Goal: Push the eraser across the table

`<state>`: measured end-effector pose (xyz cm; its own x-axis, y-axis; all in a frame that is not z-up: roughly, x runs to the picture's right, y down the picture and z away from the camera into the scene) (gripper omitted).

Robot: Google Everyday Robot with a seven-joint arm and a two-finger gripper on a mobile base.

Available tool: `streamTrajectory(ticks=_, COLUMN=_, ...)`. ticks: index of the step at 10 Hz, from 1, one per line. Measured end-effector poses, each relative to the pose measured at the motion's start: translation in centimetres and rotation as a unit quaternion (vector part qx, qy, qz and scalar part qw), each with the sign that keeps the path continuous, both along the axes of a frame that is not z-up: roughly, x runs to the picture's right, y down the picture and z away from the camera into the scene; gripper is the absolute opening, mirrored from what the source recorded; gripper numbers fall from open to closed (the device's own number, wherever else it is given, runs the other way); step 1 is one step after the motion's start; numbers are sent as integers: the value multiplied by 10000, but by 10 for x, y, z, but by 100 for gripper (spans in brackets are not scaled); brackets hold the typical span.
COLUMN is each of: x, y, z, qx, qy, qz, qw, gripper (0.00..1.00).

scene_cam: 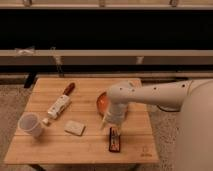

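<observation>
The eraser, a small flat black bar with reddish and whitish marks, lies on the light wooden table near its front edge, right of centre. My gripper hangs from the white arm that reaches in from the right. It points down just above the eraser's far end, close to it or touching it. The arm hides part of the orange bowl behind it.
A pale beige block lies left of the eraser. A white tube with a cap and a reddish-brown handled object lie at the left middle. A white cup stands at the front left.
</observation>
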<state>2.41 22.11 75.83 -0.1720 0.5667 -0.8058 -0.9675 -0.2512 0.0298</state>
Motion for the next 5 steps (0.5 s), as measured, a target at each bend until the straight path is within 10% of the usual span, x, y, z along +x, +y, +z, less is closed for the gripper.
streamTrajectory(ticks=5, x=6, y=15, z=1, qx=3, qy=-167, qz=323, qw=9993, gripper=65)
